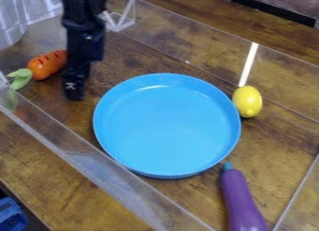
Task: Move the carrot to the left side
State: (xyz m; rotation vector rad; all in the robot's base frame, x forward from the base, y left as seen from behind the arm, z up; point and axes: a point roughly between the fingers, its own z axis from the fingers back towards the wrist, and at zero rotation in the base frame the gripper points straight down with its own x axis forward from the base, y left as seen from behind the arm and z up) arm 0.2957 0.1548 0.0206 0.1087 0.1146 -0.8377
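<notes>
1. Hand (pixel 75 78) low over the wooden table (pixel 149 48), its dark fingers apart, with nothing seen gripped; the finer detail blurs.
2. Just beside it lies the carrot (pixel 47 64), near the table's clear side wall (pixel 106 171), its leafy top (pixel 19 77) pointing away from the hand. Whether finger and carrot touch, I cannot tell.
3. It looks like a light, fairly firm toy; the ridges should help against slipping, though its rounded body may roll if nudged.
4. Best hold: across the thick orange middle, a finger on each long side. The leaves are probably softer and a poor grip.
5. Farther out sits the blue plate (pixel 167 126), well apart from the carrot.
</notes>
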